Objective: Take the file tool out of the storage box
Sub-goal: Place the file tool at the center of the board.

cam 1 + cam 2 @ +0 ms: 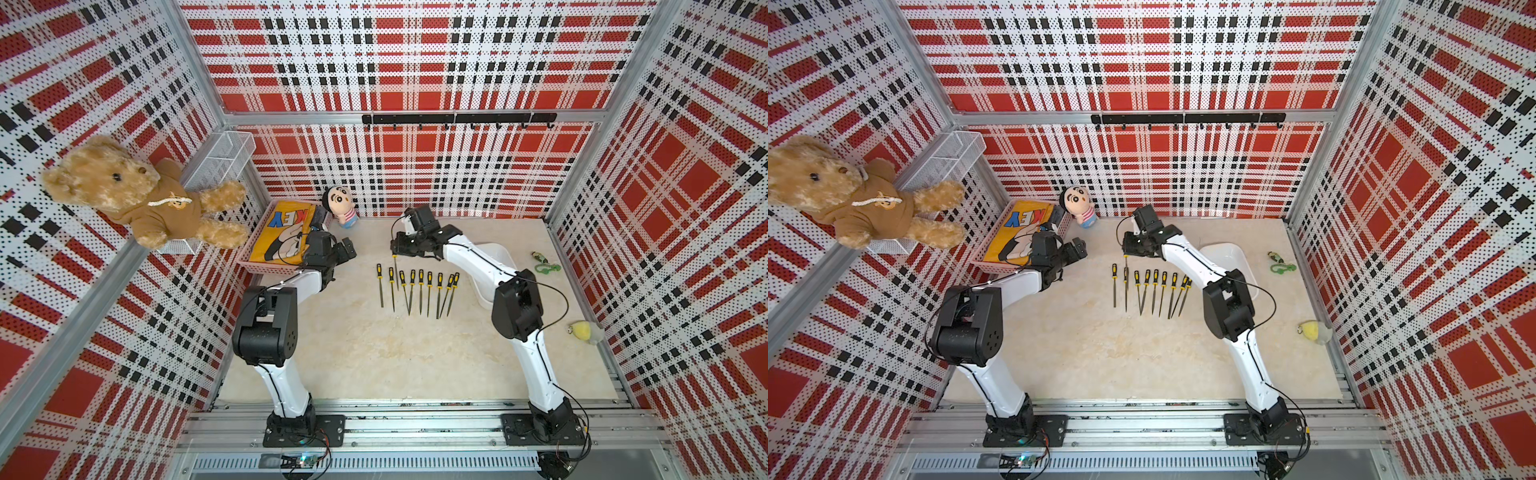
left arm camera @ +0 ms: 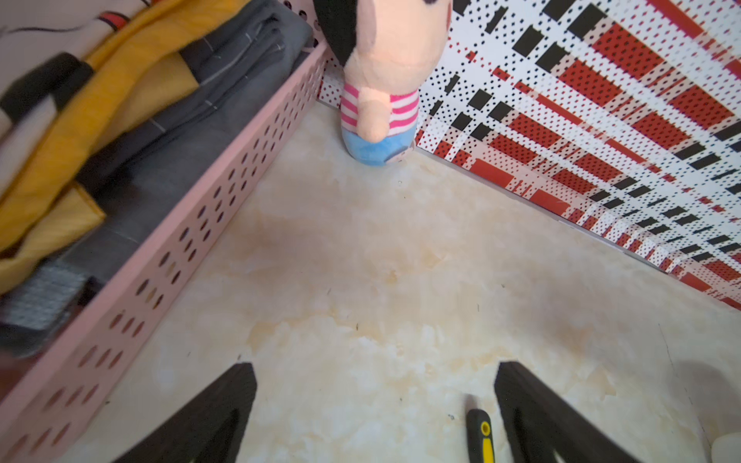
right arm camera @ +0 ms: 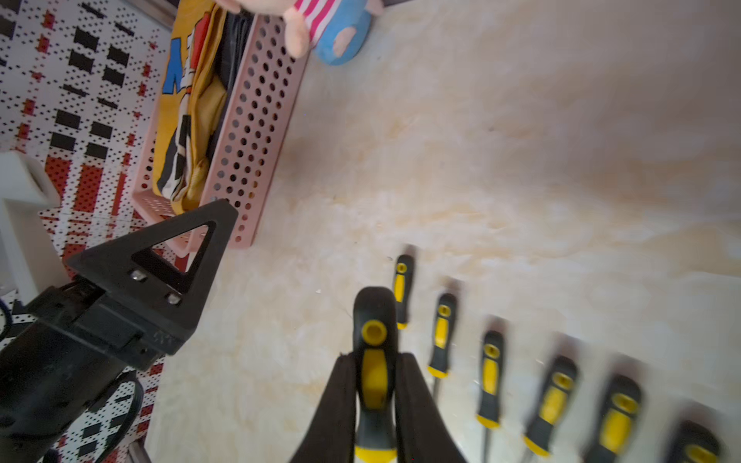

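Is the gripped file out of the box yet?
Out: the right gripper holds the file over the table, apart from the white box.

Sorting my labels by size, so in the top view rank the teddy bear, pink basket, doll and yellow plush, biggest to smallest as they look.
1. Teddy bear, though it sits higher, nearer the camera, which may flatter it.
2. Pink basket.
3. Doll.
4. Yellow plush.

White arms (image 1: 478,262) with black joints (image 1: 517,307)
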Available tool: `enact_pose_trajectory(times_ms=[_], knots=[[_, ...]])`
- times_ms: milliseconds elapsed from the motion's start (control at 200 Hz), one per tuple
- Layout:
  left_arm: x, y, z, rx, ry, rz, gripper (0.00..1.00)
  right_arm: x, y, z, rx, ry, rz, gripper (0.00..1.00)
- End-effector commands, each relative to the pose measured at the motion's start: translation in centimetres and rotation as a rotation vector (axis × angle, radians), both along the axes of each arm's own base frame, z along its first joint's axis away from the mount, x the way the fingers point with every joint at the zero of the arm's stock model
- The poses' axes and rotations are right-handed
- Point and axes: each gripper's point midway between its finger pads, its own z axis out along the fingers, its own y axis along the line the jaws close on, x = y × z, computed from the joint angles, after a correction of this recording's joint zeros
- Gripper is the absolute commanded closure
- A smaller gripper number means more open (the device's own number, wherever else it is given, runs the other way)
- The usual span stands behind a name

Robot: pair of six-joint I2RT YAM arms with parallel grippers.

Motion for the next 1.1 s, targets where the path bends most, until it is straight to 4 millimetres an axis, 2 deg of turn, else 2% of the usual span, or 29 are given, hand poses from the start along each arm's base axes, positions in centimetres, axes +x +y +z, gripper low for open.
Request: enact_pose_trajectory(times_ms=[0,75,175,561,576,601,832,987,1097], knots=[[-0.6,1.6,1.6,0.003,-0.036,0.033,0.00,0.6,4.0,0.7,0.130,-0.010,0.010,0.90],[-0.9,2.3,1.7,0.003,-0.036,0.045,0.00,0.6,5.7,-0.7,0.140,-0.008,0.022,0.91],[-1.3,3.0,1.5,0.001,-0.031,0.060,0.00,0.7,6.9,-2.9,0.126,0.018,0.028,0.91],[-1.7,3.4,0.6,-0.001,-0.012,0.065,0.00,0.5,7.4,-8.5,0.085,0.087,0.021,0.90],[-1.7,3.4,0.6,-0.002,-0.013,0.065,0.00,0.8,7.7,-7.6,0.098,0.069,0.023,0.90],[-1.7,3.4,0.6,-0.003,-0.013,0.064,0.00,0.8,7.8,-7.6,0.099,0.066,0.025,0.89],[-1.9,3.3,-0.2,-0.010,0.004,0.061,0.00,0.4,7.9,-9.4,0.073,0.091,0.028,0.83],[-2.2,3.3,-0.5,-0.007,0.010,0.062,0.00,0.5,7.9,-9.4,0.071,0.087,0.028,0.74],[-2.3,3.4,-0.5,-0.004,0.012,0.064,0.00,0.3,8.0,-9.9,0.072,0.100,0.028,0.71]])
